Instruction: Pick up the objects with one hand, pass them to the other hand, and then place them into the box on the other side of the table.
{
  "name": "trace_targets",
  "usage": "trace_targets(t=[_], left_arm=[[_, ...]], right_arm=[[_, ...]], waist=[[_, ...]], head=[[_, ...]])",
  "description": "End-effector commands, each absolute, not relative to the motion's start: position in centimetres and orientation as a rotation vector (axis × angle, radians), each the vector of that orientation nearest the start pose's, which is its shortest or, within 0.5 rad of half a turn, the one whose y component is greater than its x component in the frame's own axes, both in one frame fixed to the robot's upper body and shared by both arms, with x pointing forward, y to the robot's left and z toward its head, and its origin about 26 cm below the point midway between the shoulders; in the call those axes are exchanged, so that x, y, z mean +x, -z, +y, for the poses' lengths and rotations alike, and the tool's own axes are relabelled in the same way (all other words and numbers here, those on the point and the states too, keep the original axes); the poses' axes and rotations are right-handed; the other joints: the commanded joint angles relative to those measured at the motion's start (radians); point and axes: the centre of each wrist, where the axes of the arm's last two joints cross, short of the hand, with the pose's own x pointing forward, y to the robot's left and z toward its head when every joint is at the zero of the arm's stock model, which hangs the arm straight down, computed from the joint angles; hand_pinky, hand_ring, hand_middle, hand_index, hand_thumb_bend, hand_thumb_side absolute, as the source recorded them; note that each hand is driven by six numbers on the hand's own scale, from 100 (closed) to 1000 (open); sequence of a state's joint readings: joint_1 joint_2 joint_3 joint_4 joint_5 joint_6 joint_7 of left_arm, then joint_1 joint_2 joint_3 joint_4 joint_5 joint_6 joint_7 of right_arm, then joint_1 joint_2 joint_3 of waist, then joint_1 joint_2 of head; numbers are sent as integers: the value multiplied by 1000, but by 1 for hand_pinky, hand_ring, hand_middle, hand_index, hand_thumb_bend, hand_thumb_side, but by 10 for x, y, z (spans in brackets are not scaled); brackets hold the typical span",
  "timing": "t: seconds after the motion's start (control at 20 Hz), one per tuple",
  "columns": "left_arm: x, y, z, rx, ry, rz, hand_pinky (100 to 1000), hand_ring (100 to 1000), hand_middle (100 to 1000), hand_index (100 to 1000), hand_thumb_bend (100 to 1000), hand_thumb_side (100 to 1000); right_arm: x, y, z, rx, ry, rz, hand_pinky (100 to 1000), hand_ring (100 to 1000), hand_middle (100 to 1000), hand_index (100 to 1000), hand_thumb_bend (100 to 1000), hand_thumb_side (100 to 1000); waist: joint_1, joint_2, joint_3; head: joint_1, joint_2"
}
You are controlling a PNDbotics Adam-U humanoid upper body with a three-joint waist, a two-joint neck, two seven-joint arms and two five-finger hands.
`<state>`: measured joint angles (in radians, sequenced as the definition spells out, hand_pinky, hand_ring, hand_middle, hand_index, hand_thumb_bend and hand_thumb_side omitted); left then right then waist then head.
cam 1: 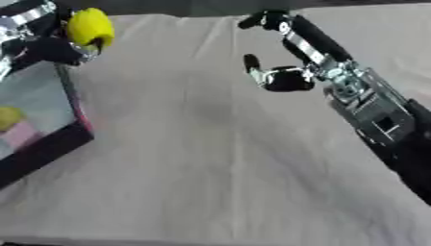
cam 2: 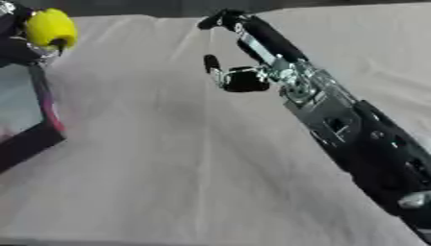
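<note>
Yellow object sits gripped in the left robot hand above the box; right robot hand open.

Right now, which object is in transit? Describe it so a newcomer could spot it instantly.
Start at the dark-rimmed box at the table's left edge. Just above its far corner, the left hand is curled round a bright yellow rounded object. It is the only thing held off the cloth: another yellowish item lies inside the box, and the right hand is open and holds nothing.
</note>
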<state>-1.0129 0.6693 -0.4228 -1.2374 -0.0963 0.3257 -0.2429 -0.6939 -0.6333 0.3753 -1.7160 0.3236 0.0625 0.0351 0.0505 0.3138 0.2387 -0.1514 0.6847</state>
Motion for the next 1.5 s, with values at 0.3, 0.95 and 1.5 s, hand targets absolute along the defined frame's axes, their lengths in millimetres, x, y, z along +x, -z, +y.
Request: trace_targets(t=[0.3,0.95,1.5], left_arm=[[430,-296,326,739,846,-1563,828,608,514,523,100,170],[427,-266,382,843,758,-1427,826,627,538,566,100,154],[436,-243,404,986,856,-1318,904,795,740,832,706,643]], right_arm=[[353,-260,-228,-695,-1132,-2136,893,904,773,812,100,100],[353,-256,-234,-740,-1100,-2126,891,897,764,804,100,100],[354,-253,-236,-749,-1070,-2117,892,895,761,801,100,100]], waist=[[-5,-30,-9],[-26,-16,-8],[-37,-7,-12]], head=[[73,-12],[187,-34],[178,-35]])
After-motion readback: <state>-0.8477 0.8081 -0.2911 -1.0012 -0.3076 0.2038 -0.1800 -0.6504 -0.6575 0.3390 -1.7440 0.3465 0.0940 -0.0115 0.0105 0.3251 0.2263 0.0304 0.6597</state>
